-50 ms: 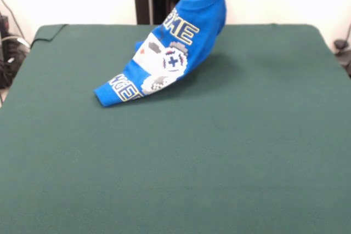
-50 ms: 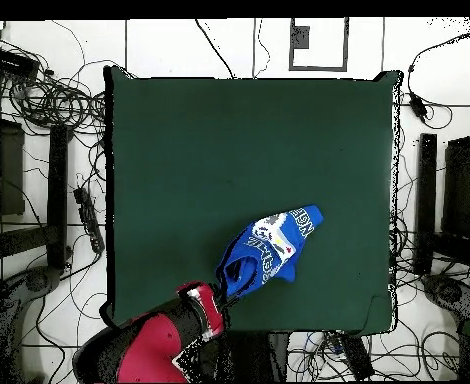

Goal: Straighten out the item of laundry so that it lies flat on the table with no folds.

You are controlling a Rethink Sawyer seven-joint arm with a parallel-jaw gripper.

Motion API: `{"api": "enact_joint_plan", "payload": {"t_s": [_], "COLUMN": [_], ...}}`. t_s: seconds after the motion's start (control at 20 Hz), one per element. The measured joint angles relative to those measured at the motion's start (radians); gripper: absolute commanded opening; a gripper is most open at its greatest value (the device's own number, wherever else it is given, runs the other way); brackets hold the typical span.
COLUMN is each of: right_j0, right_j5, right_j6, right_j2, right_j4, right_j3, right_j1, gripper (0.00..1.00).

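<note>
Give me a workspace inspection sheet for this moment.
Surface: green table, bare apart from the shirt.
Job's things: blue T-shirt lifted at one end, lower end resting on the table, bunched, not flat.
Clutter: nothing seen on the table.
Grippers: tool holding the shirt's raised end; arm reaches in from the table's edge.
Cables: many on the floor around the table.
Surroundings: black stands beside the table, light wall behind.

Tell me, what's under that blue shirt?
Only the green table shows under the T-shirt, whose lower end rests there. Its top hangs lifted; anything beneath the resting folds is hidden.
</note>
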Motion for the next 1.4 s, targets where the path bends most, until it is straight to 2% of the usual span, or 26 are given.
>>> {"api": "enact_joint_plan", "payload": {"t_s": [0.9,0.95,1.4], "right_j0": [0.021,0.029,0.050], "right_j5": [-0.033,-0.033,-0.033], "right_j6": [0.000,0.000,0.000], "right_j2": [0.000,-0.010,-0.021], "right_j4": [-0.002,-0.002,-0.002], "right_j3": [0.029,0.029,0.029], "right_j1": [0.083,0.099,0.138], "gripper": [0.00,1.00,1.00]}}
